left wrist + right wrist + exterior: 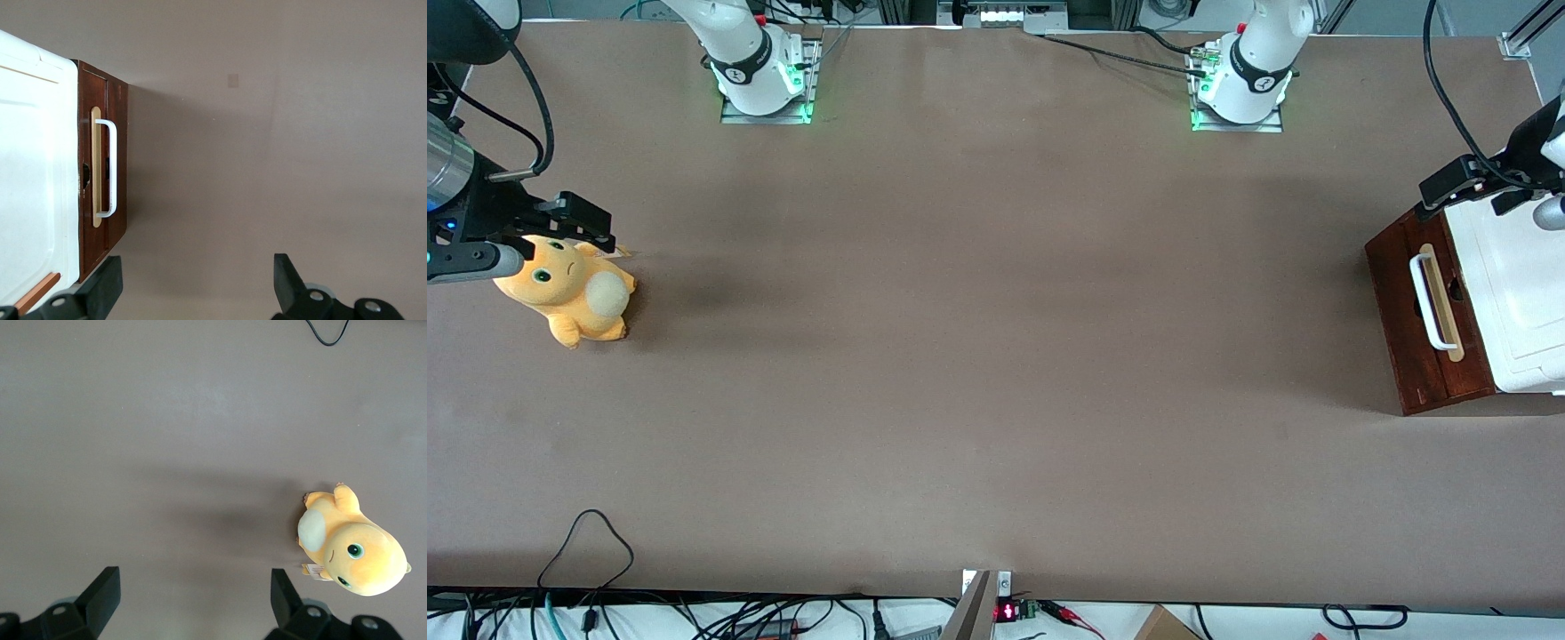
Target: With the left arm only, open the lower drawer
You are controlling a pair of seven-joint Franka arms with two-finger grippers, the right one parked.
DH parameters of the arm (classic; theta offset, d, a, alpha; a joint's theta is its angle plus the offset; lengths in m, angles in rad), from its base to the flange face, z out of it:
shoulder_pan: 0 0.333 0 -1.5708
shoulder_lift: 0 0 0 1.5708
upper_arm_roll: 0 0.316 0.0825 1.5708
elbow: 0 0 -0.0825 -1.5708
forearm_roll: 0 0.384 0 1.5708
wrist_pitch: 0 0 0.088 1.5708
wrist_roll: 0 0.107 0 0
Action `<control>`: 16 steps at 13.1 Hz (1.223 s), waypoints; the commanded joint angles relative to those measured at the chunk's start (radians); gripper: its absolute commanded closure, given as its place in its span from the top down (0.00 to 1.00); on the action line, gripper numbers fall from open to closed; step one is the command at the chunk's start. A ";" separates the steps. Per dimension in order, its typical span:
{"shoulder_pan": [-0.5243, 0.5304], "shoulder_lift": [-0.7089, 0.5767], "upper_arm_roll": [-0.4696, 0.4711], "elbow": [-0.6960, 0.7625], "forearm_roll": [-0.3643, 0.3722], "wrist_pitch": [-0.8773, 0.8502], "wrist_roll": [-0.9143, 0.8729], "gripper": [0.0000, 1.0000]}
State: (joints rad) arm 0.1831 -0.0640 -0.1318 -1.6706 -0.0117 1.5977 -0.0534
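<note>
A: A wide brown surface fills the front view, with the two arm bases bolted along its edge farthest from the camera. What sits at the working arm's end?

B: A cabinet with a white top, right at that end edge. Its dark red-brown front, the lower drawer, faces the middle of the surface and carries a white loop handle on a pale wood strip. The drawer looks closed, its front flush with the cabinet.

A: And the gripper?

B: In the front view only its black body shows, hanging above the cabinet's corner farthest from the camera, at the end of the left arm; the fingers cannot be read there. The wrist view settles it: two black fingertips stand wide apart, so the jaws are spread and hold nothing. That view looks down on the drawer front and the handle, with bare surface between the fingertips.

A: Anything the wrist view misses?

B: A yellow plush toy lying near the parked arm's end edge, well apart from the cabinet. The right wrist view shows its face and cream belly.
</note>
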 commanded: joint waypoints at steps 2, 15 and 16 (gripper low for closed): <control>0.002 -0.007 -0.005 0.014 0.013 -0.016 -0.003 1.00; -0.002 0.003 -0.022 0.023 0.013 -0.027 -0.008 1.00; -0.004 0.003 -0.022 0.023 0.013 -0.033 -0.006 1.00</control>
State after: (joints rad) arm 0.1815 -0.0632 -0.1465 -1.6627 -0.0117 1.5880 -0.0534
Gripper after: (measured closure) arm 0.000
